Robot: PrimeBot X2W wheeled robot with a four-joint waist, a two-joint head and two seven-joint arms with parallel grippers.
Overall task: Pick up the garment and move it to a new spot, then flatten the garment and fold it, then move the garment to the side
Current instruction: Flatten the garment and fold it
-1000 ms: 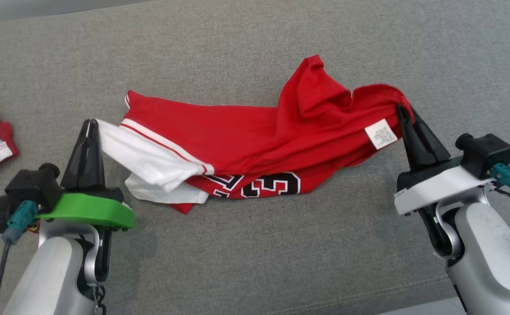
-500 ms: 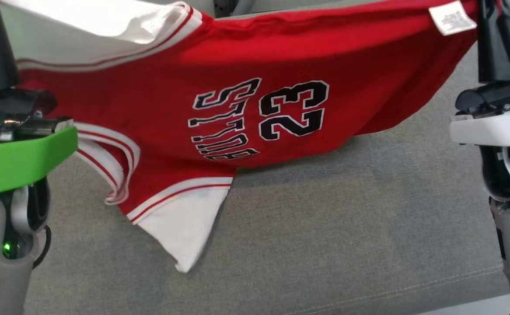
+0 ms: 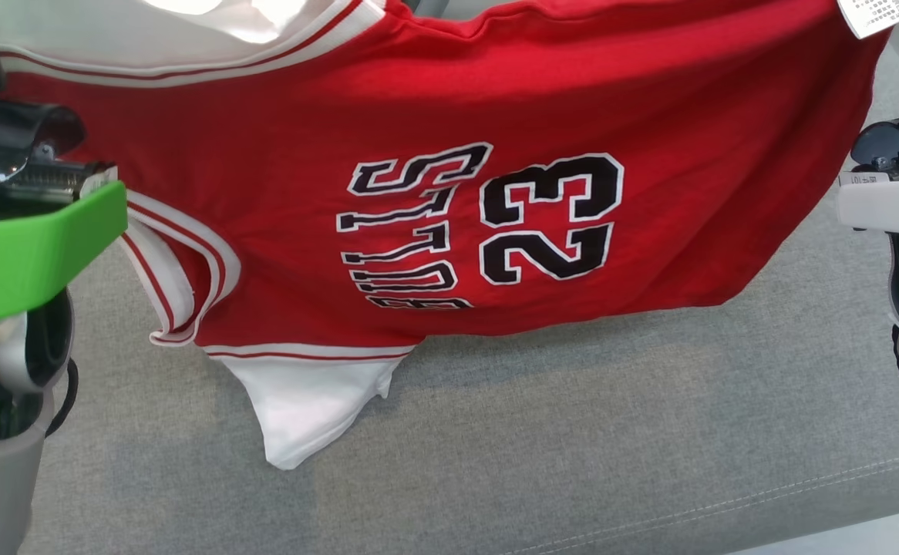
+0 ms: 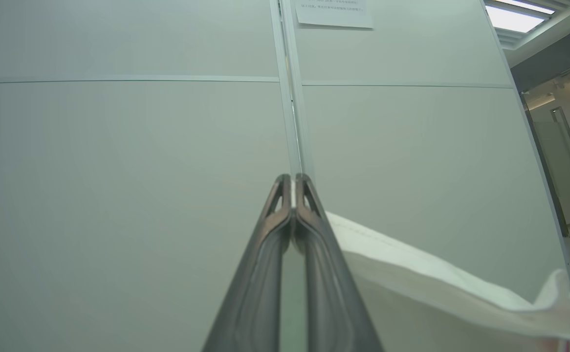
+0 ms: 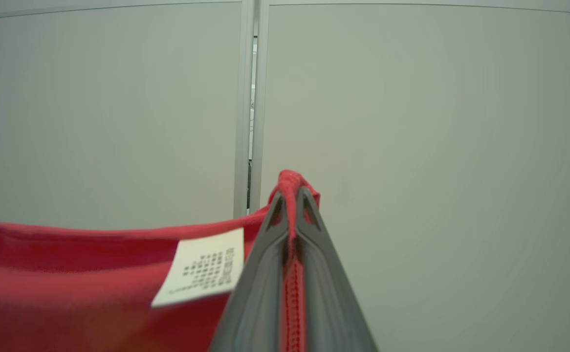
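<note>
Landmark: grey cushion (image 3: 573, 447).

- Garment (image 3: 449, 116): red jersey with white sleeves, lifted clear above the cushion and stretched sideways between the two arms. The top edge is pulled nearly straight and the body hangs down from it toward the cushion.
- Print (image 3: 550, 220): black lettering with white outline plus "23", facing the head camera, over the middle of the cushion.
- Lower white sleeve (image 3: 307, 408): lowest part of the garment, drooping close over the cushion's left half. Cannot tell whether its tip touches the fabric.
- Left gripper (image 4: 292, 178): raised above the cushion's left end. Fingers pressed together, pinching the white hem of the upper sleeve (image 4: 436, 274), which trails off to the right in the left wrist view.
- Right gripper (image 5: 292, 190): raised above the cushion's right end. Fingers pressed together with a ridge of red cloth caught between them; the cloth bulges out past the tips.
- Care label (image 5: 202, 266): white, printed, hanging off the red edge just beside the right fingers, high over the cushion's right end.
- Green wrist collar (image 3: 33, 254) sits above the cushion's left edge and white wrist collar (image 3: 889, 204) above its right edge.
- Stitched seam (image 3: 727, 505) runs along the cushion's near edge.
- Both wrist cameras look up and away from the cushion at a pale panelled wall (image 4: 119, 171).
</note>
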